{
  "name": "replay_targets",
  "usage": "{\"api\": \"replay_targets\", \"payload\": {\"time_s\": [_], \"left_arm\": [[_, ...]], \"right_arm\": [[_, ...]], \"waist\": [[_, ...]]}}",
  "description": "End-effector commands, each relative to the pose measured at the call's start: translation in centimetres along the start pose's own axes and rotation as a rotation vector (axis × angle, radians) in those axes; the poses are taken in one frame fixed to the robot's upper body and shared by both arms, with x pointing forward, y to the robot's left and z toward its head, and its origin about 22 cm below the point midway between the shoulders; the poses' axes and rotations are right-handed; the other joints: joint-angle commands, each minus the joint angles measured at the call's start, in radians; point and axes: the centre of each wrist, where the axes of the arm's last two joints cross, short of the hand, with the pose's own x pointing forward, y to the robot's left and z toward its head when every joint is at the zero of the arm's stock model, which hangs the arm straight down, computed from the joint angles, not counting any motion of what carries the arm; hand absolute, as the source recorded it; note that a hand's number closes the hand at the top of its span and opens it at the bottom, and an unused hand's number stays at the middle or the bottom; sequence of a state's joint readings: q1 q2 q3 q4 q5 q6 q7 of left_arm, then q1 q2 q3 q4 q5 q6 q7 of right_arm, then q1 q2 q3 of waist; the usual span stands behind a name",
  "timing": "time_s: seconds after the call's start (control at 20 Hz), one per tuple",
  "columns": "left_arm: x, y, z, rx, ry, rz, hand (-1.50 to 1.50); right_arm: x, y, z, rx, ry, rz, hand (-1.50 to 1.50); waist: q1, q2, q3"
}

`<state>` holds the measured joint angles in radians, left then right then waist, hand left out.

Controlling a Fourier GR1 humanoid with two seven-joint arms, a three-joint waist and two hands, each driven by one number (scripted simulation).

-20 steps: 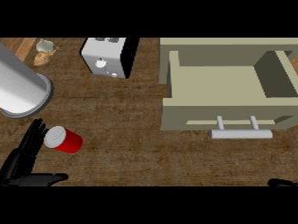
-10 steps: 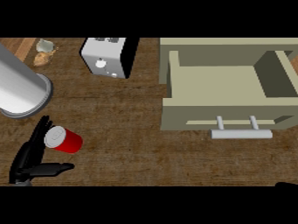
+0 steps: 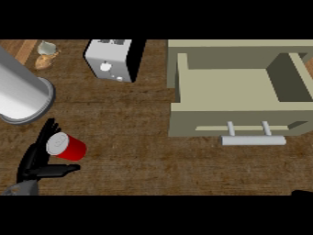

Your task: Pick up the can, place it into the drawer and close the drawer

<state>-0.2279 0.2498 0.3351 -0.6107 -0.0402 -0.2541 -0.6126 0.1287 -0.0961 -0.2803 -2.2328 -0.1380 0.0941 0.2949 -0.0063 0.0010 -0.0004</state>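
The left hand (image 3: 38,160), at the lower left of the frame, has its fingers (image 3: 46,133) stretched nearly straight along the left side of the one red can (image 3: 66,146), with the thumb (image 3: 58,170) spread out below it; the fingers are at the can's edge, but whether they touch it cannot be told, and they are not curled round it. The can stands upright on the brown counter (image 3: 152,160), its pale top facing up. Of the right hand (image 3: 311,193) only a dark sliver shows at the lower right corner, too little to tell how its fingers stand.

Just above the can, at the left edge, stands one large grey cylinder (image 3: 11,89). In the upper middle stands one toaster (image 3: 111,59), and in the upper left corner one small pale object (image 3: 46,55) that is too small to make out. The one drawer (image 3: 243,89), pulled open in the upper right, is beige, with a single bar handle (image 3: 252,140) on its front, well apart from the can
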Motion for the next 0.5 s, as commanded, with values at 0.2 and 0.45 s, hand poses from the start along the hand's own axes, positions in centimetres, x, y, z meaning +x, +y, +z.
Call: {"api": "replay_targets", "payload": {"time_s": [0.2, 0.45], "left_arm": [[0.2, -0.2, -2.3, -0.112, -0.013, 0.009, -1.5], [0.1, -2.4, -3.6, -0.167, -0.01, 0.049, 1.5]], "right_arm": [[2.4, 0.7, 1.1, 0.01, -0.02, 0.01, -1.5], [0.8, -0.1, -0.8, -0.024, -0.04, 0.015, -1.5]], "waist": [[-0.009, 0.001, -0.001], [-0.007, 0.002, -0.001]]}}
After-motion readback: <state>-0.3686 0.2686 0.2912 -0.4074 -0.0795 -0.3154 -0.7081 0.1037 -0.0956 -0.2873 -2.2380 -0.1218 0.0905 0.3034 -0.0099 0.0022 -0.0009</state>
